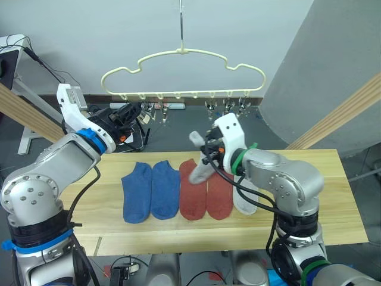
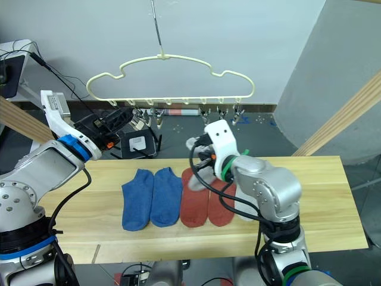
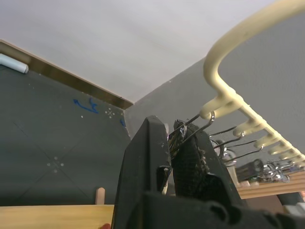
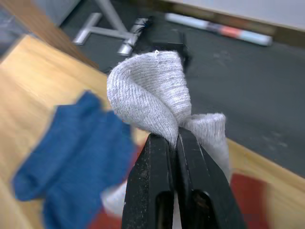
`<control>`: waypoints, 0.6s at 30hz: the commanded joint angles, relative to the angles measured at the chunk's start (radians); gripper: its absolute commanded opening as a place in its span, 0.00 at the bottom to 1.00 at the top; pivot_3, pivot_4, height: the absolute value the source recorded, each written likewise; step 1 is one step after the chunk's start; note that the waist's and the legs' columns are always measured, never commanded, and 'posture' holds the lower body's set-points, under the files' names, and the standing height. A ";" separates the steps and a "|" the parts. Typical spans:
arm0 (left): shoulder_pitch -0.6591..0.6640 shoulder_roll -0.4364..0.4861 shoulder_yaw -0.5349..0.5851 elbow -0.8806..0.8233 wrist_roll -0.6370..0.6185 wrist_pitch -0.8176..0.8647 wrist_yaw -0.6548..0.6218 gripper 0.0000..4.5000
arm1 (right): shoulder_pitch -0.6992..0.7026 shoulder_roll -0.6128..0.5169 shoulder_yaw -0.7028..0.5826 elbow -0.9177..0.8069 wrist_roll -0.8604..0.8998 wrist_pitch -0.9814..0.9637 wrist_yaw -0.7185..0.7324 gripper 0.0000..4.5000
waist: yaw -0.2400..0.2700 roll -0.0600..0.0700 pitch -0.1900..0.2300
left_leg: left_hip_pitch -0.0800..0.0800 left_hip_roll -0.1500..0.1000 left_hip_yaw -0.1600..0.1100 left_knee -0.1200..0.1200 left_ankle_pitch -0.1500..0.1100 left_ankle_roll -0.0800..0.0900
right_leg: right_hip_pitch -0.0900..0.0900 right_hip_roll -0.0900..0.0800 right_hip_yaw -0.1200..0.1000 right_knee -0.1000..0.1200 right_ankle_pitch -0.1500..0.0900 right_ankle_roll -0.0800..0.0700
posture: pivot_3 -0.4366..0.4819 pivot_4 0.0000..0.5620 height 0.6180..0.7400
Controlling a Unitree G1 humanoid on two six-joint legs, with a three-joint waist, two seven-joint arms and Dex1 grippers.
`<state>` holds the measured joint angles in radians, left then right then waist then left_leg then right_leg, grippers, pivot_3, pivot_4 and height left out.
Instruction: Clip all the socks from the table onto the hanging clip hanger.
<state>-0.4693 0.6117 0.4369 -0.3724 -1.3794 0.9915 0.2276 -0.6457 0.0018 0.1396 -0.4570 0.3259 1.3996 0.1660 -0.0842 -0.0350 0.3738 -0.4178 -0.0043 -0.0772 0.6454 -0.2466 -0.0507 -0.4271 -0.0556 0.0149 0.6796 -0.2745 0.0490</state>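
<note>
Nearest, four socks (image 1: 178, 190) lie flat on the table (image 1: 333, 196) below the clip hanger (image 1: 181, 74); left gripper (image 3: 175, 143) pinches its leftmost clip (image 3: 190, 129). Right gripper (image 4: 177, 140) pinches a grey sock (image 4: 152, 95), lifted below the hanger; another grey sock (image 1: 245, 199) lies beneath. Step: first clipping; next, raise the cuff into that clip.

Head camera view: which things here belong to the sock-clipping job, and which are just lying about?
Job:
- pale yellow wire clip hanger
- light grey knit sock, pinched in right gripper
- second grey sock, two blue socks, two rust-red socks on light wood table
- left gripper on a metal clip

Lying about:
- slanted wooden beams
- floor tube
</note>
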 commanded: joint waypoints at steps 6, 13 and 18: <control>-0.012 0.032 -0.003 0.015 0.017 -0.018 0.003 0.05 | -0.049 0.097 0.069 0.132 -0.030 -0.148 -0.016 0.01 | -0.003 0.000 0.000 | 0.000 0.000 0.000 0.000 0.000 -0.001 | -0.002 0.001 0.000 0.001 0.000 0.000 | 0.36 0.64 1.00; -0.003 0.032 -0.015 -0.001 0.054 -0.036 -0.008 0.05 | -0.136 0.181 0.103 0.251 -0.033 -0.240 -0.011 0.01 | -0.003 -0.001 0.000 | -0.002 0.000 0.001 0.000 0.001 -0.002 | -0.005 0.001 0.001 0.002 0.000 -0.001 | 0.38 0.62 1.00; 0.000 0.025 -0.020 -0.007 0.064 -0.047 -0.008 0.05 | -0.176 0.204 0.120 0.301 -0.024 -0.282 -0.004 0.01 | -0.003 -0.001 -0.001 | -0.008 0.001 0.002 0.000 0.003 -0.004 | -0.011 0.000 0.001 0.003 0.001 -0.001 | 0.39 0.61 1.00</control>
<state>-0.4840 0.6295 0.4153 -0.3607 -1.3313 0.9532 0.2137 -0.7775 0.1315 0.2472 -0.1421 0.2904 1.1499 0.1524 -0.0876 -0.0365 0.3727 -0.4265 -0.0037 -0.0757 0.6458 -0.2438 -0.0556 -0.4398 -0.0552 0.0164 0.6824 -0.2734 0.0476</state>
